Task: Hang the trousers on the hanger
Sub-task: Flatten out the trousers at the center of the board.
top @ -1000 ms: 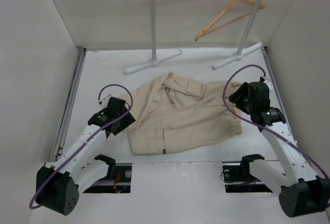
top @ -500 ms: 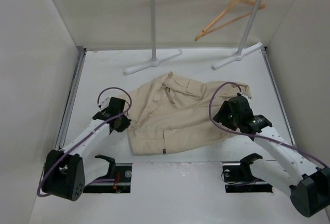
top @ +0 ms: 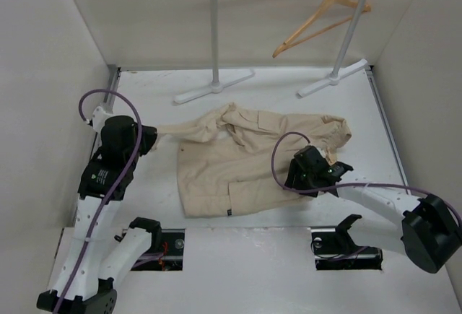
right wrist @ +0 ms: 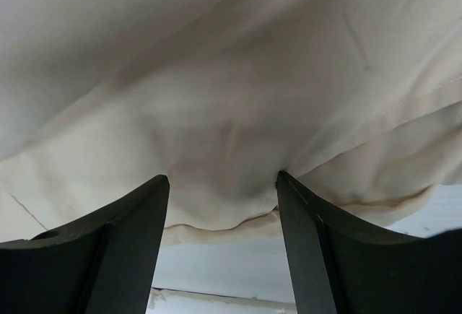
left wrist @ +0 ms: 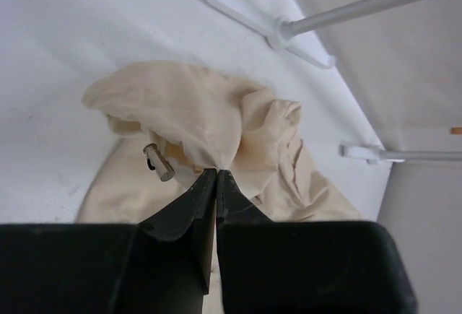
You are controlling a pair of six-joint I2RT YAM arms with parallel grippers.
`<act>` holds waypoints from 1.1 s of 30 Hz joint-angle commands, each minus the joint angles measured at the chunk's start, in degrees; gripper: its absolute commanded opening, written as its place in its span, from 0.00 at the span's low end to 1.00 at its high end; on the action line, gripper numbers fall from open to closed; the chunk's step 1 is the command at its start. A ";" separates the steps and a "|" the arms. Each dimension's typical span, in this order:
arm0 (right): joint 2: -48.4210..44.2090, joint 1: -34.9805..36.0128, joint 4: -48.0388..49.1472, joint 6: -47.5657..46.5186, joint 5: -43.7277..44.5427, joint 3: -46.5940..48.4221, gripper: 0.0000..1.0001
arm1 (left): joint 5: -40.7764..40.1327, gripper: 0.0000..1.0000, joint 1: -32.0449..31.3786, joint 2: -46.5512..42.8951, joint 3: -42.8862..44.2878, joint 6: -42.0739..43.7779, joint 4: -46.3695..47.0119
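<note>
The beige trousers (top: pixel 238 162) lie crumpled in the middle of the table. My left gripper (top: pixel 149 139) is shut on a pinch of their left edge (left wrist: pixel 209 141), which is drawn out to the left in a thin fold; a drawstring toggle (left wrist: pixel 157 162) hangs beside the tips. My right gripper (top: pixel 294 177) lies low at the trousers' lower right edge. In the right wrist view it (right wrist: pixel 222 181) is open, its fingertips (right wrist: pixel 160 188) touching the cloth (right wrist: pixel 231 76), whose hem runs across the gap. The wooden hanger (top: pixel 321 22) hangs on the rack's rail at the back right.
The white tube rack (top: pixel 214 32) stands at the back, its two feet (top: pixel 213 86) on the table behind the trousers. Walls close in on the left, right and back. A metal rail (top: pixel 101 130) runs along the table's left edge.
The left gripper closed on the trousers' left edge and pulled it left as the arm drew back. The right arm swung left and down onto the lower right edge.
</note>
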 commanded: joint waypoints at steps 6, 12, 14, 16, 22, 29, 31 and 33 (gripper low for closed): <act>-2.21 3.69 0.60 4.71 -1.43 -2.46 0.68 | -1.68 0.03 -2.63 5.39 19.44 -2.73 -5.09; -0.11 0.79 0.60 1.64 -1.08 1.66 0.71 | 1.99 0.06 13.86 18.12 21.75 -0.53 4.63; 0.42 -0.35 0.51 0.93 -1.08 3.42 0.71 | 2.53 0.06 21.33 25.58 21.83 -0.97 10.88; 0.51 -1.15 0.43 0.23 -1.08 5.27 0.72 | 2.36 0.03 25.83 35.68 25.94 -2.20 14.32; -0.28 -2.12 -0.01 -2.59 -0.64 7.82 0.74 | 14.11 0.09 28.23 51.73 41.26 0.58 10.12; -0.72 -1.94 0.86 -3.55 -0.55 8.70 0.31 | 10.80 0.43 19.27 22.77 2.99 4.66 8.91; 0.24 -1.68 0.95 -4.43 -1.34 9.05 0.20 | 9.22 0.46 17.69 14.50 -4.85 1.94 3.12; 1.29 -1.41 0.87 -5.48 -1.52 9.58 0.21 | 6.85 0.49 16.63 7.11 -9.61 -0.70 -3.21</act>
